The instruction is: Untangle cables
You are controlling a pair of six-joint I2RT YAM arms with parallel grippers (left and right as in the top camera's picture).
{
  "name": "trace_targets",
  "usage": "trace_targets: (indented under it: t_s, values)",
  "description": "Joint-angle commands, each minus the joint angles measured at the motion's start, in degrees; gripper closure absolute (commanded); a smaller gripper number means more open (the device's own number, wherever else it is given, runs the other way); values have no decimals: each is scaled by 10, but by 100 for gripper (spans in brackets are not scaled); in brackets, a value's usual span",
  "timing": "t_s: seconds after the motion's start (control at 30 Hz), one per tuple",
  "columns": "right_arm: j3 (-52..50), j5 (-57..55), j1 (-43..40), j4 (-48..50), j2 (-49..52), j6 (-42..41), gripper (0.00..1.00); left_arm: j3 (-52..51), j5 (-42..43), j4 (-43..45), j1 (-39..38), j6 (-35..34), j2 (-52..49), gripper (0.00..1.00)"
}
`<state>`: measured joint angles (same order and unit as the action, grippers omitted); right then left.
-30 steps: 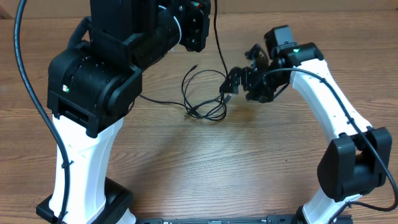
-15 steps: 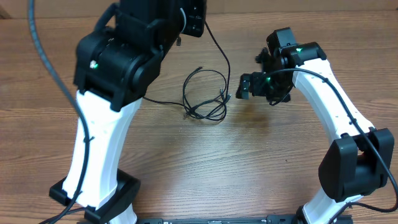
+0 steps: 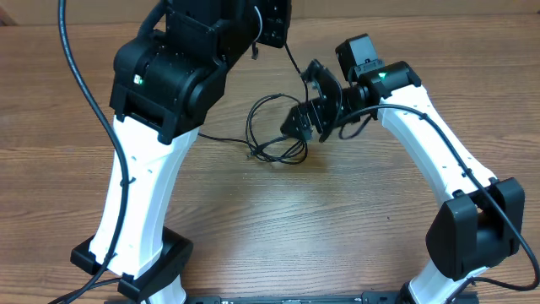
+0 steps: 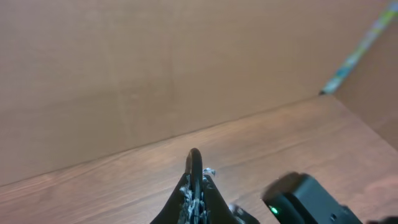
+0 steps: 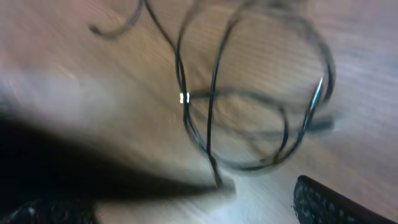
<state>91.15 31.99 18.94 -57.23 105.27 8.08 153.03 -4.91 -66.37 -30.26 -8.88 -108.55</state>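
Cables (image 3: 268, 150): thin black cords lying in overlapping loose loops on the wooden table (image 3: 278, 219), between the two arms and toward the far side. One strand leaves the loops and rises to the raised left gripper (image 3: 272, 29), where the arm's black housing hides its end. A second strand runs left along the table and passes under the left arm, so its end is also unseen.

Left gripper (image 4: 194, 171): in its wrist view the fingers are pressed flat together with no gap. A pale fleck shows at the seam. The cord itself cannot be made out there, and the grip on the rising strand is read from the overhead view only.

Right gripper (image 3: 304, 105): low, just beside the right edge of the loops, jaws spread wide, the rising strand passing between them. Its wrist view is heavily blurred. The cables (image 5: 210, 118) show as crossing rings with one small white mark, and the plug ends cannot be identified. One finger (image 5: 323, 199) is cut off at the lower right corner, and a dark mass fills the lower left.
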Motion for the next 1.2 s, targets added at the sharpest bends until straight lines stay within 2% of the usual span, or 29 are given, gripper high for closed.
trace_targets:
  t_s: [0.0, 0.1, 0.17, 0.3, 0.37, 0.43, 0.5, 0.67, 0.93, 1.03, 1.1, 1.17]
  values:
    - [18, 4, 1, 41, -20, -12, 0, 5, 34, 1, 2, -6, 7, 96]
    - [18, -40, 1, 84, -20, -43, 0, 5, 34, -1, 2, -6, 7, 96]
    - [18, -59, 2, 102, -20, -67, 4, 5, 33, -2, 2, -6, 7, 96]
    - [18, -91, 2, 121, -20, -96, 46, 5, 30, -2, 2, -6, 7, 96]
    - [18, -108, 2, 125, -20, -102, 74, 5, 30, -2, 2, -6, 7, 96]
    - [18, -138, 2, 127, -20, -125, 81, 5, 30, -3, 2, -5, 7, 96]
    - [18, -168, 2, 126, -20, -140, 96, 5, 30, -4, 2, -5, 7, 96]
    - [18, -252, 0, 111, -24, -188, 96, 5, -1, -14, 2, -5, 7, 95]
    - [19, -304, -7, 104, -92, -180, 96, 4, -46, -56, 4, -5, 7, 92]
    - [19, -309, -7, 98, -139, -148, 96, 4, -47, -84, 7, -5, 6, 62]
    - [20, -343, -7, 95, -167, -146, 96, 4, -47, -96, 10, -5, 5, 53]
    - [20, -393, -7, 95, -195, -146, 96, 4, -47, -105, 11, -5, 5, 51]
